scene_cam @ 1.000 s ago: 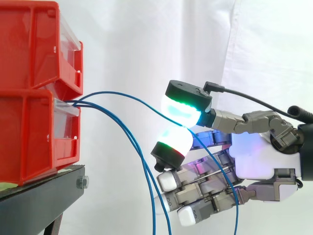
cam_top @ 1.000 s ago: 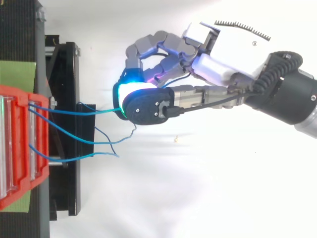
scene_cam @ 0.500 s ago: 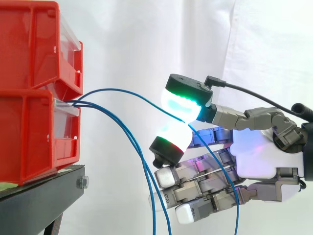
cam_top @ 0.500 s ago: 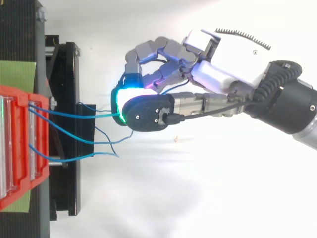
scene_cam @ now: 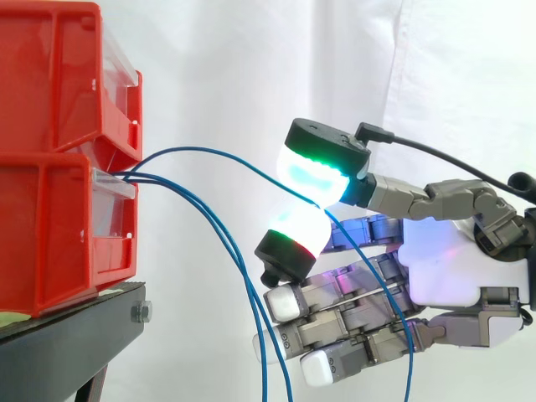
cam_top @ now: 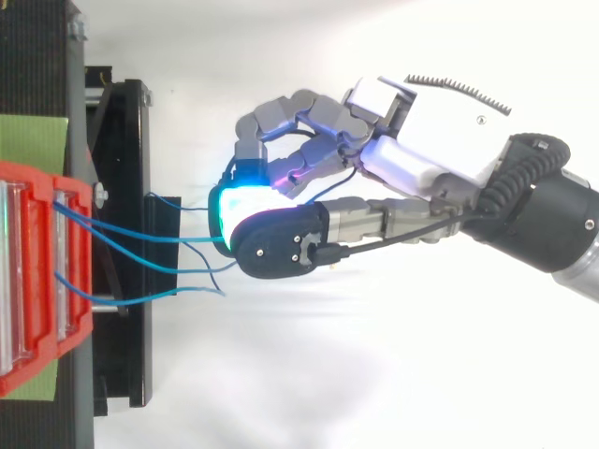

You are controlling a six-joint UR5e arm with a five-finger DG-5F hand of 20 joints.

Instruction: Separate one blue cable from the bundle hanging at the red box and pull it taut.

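The hand [scene_cam: 456, 272] pinches one blue cable [scene_cam: 193, 150] between two glowing pads [scene_cam: 311, 172], well out from the red box [scene_cam: 50, 226]; its other fingers lie half-curled below, holding nothing. Separation looks done: the other cables [scene_cam: 260, 360] hang apart from it, nearer the box. The held cable arches slack from the box to the pinch, so drawing it away from the box until straight is left.

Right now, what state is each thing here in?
hand: shut on one blue cable, pinched between glowing pads.
blue cable: bows slack from the red bins, not yet taut.
other blue cables: hang loose beneath it.
red bins: stacked on the black stand.
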